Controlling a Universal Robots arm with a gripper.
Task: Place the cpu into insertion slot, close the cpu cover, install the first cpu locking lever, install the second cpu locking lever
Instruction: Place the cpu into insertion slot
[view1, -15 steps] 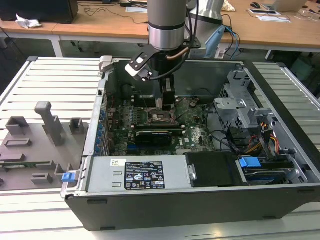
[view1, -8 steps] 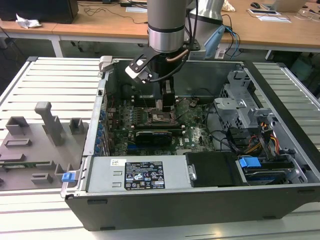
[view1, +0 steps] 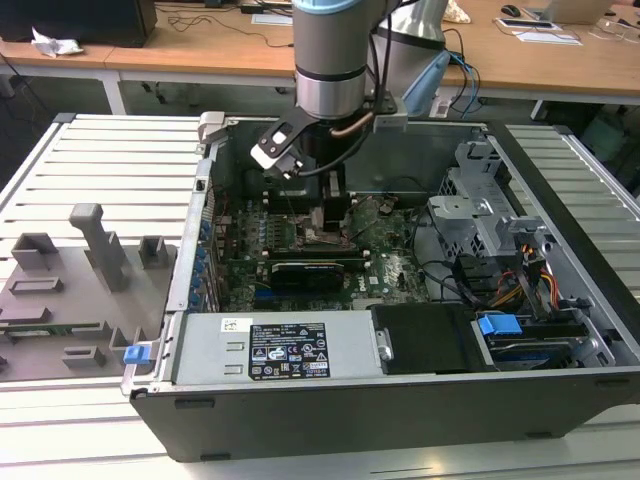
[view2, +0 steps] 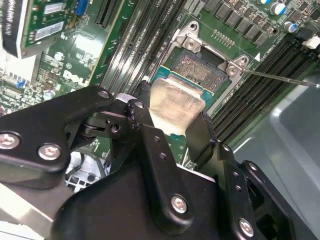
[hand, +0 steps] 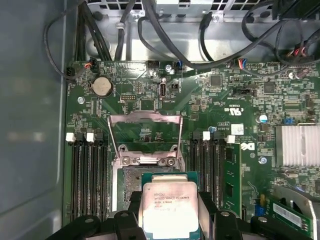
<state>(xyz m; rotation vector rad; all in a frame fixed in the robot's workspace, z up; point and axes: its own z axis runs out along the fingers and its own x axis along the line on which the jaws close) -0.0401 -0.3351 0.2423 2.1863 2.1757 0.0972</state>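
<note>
Silver showed on the top face of the cpu (hand: 170, 210), which sat pinched by two opposite edges between the black fingers (hand: 207, 202) of the gripper (hand: 171, 212), closed snugly on the chip. In the second wrist view the cpu (view2: 176, 102) hung over one side of the insertion slot (view2: 202, 67), with the gripper (view2: 174, 114) just behind it; whether the chip touched the contacts could not be told. In the first wrist view, part of the insertion slot (hand: 127, 187) lay uncovered beside the chip, its brownish centre exposed. The cpu cover (hand: 145, 119) stood swung open, away from the slot, its large window showing the green motherboard (hand: 225, 95) beneath. A thin metal lever (view2: 280, 77) stuck out from one corner of the slot. Long black memory slots (hand: 87, 175) flanked the socket on both sides, and a finned heat sink (hand: 297, 145) stood farther off. In the exterior view the arm (view1: 335, 60) reached down into an open computer case (view1: 400, 400), with the gripper (view1: 333, 215) low over the motherboard (view1: 395, 265) and a long black expansion card (view1: 305, 272) just in front of it. The case rested on a slatted table (view1: 100, 170), with grey fixtures (view1: 90, 250) towards the exterior view's left.
</note>
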